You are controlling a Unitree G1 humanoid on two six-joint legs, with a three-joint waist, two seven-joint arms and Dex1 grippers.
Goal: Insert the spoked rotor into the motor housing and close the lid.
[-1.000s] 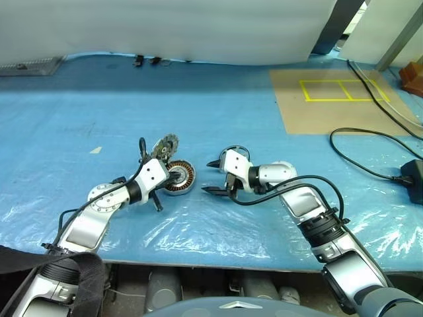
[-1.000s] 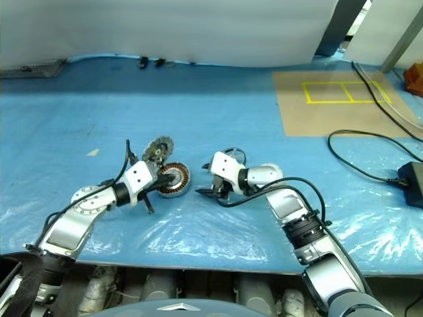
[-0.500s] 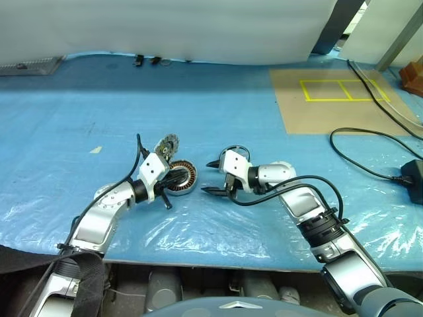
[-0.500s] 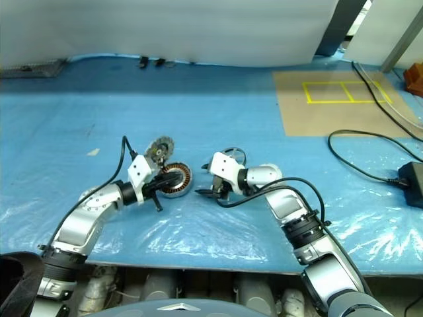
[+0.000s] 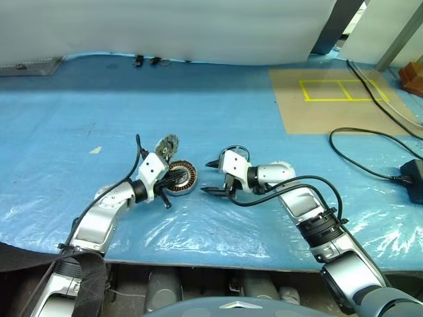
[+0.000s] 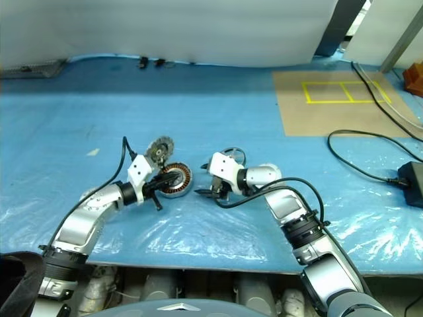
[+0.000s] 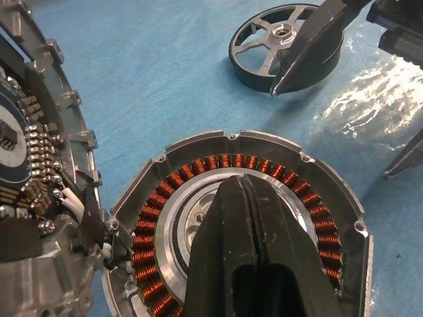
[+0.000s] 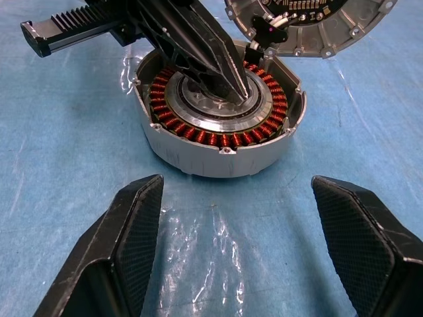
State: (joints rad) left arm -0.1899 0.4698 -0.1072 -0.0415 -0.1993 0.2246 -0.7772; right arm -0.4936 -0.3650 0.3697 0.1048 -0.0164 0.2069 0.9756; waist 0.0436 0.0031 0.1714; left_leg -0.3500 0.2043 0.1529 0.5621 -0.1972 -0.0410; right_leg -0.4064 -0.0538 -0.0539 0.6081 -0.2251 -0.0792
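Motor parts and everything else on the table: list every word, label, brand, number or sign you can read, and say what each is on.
No readable text anywhere.
motor housing: bare metal and copper windings, no markings.
hinged lid: its circuit board carries small components, but no lettering can be made out.
spoked rotor: plain, unmarked.
brown board: a yellow taped rectangle split into two boxes, a marking without letters.
black adapter: any label is too small to read.

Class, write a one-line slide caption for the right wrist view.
Open right gripper faces the motor housing, whose copper windings ring a hub where the shut left gripper rests.
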